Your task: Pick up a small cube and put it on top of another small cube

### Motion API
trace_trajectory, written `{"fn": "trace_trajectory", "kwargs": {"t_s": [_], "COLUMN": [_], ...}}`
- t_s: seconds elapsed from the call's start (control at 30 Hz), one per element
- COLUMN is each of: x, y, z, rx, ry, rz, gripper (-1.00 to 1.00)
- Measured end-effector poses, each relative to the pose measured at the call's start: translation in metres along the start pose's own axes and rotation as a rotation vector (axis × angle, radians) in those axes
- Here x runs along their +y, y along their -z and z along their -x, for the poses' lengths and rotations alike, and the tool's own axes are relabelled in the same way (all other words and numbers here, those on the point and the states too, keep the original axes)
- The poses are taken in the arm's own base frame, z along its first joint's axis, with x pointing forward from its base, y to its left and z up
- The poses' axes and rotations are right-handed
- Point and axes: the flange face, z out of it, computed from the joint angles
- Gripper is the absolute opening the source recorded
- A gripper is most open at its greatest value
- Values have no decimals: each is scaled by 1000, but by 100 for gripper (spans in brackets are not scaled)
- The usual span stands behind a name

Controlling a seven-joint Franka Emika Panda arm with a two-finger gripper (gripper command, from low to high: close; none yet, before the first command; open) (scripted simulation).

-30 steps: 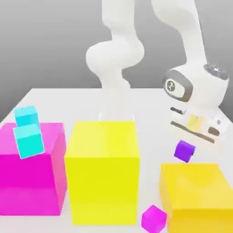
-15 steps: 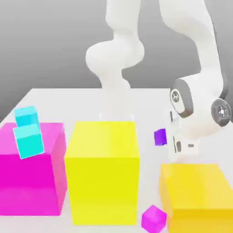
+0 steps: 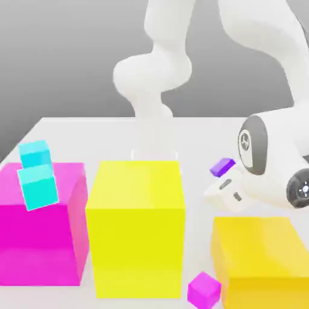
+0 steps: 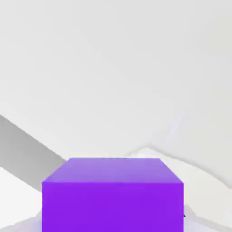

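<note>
The gripper (image 3: pixel 221 181) is turned onto its side, pointing toward the exterior view's left, and the violet cube (image 3: pixel 222 166) is seen at its tip, clear of the table (image 3: pixel 90 136). In the hand view the violet cube (image 4: pixel 113 192) fills the space directly ahead of the camera, square and centred, which is where a held object would sit. It is therefore judged that the cube is clamped between the jaws, although the fingers themselves are not resolved in either view. The cube is carried high and tilted, probably so that it can be moved over the big blocks without striking them.

Just below and in front of the gripper, toward the camera, the orange block (image 3: pixel 261 256) is found, and beside its lower corner the pink cube (image 3: pixel 203 289) rests on the table. This pink cube is the nearest small cube and is taken to be a likely base for the stack, though the choice cannot be read from the scene. Further out, on the far side from the wrist, the yellow block (image 3: pixel 135 228) stands, and beyond it the magenta block (image 3: pixel 41 223). Two cyan cubes (image 3: pixel 37 180) are seen at the magenta block, one above the other; these lie well apart from the gripper.

For a clean placement the hand would need to be brought back to a downward pose, so that the violet cube is set flat.
</note>
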Motion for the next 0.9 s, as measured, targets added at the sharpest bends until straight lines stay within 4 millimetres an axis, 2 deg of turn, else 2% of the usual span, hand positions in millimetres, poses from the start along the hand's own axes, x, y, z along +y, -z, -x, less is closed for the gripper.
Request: {"fn": "trace_trajectory", "kwargs": {"t_s": [0.1,0.23,0.3,0.37,0.43,0.53,0.77,0.9], "x": [20,61,95,142,180,222,310,356], "y": [62,151,191,218,226,222,189,166], "z": [-14,-21,-20,-19,-19,-20,-16,-6], "rx": [157,398,509,593,635,655,689,734], "ry": [-129,-298,-335,-308,-251,-140,131,279], "rz": [-57,-138,-180,-209,-221,-225,-244,-244], "gripper": [-100,-100,-100,-100,-100,-100,-100,-100]}}
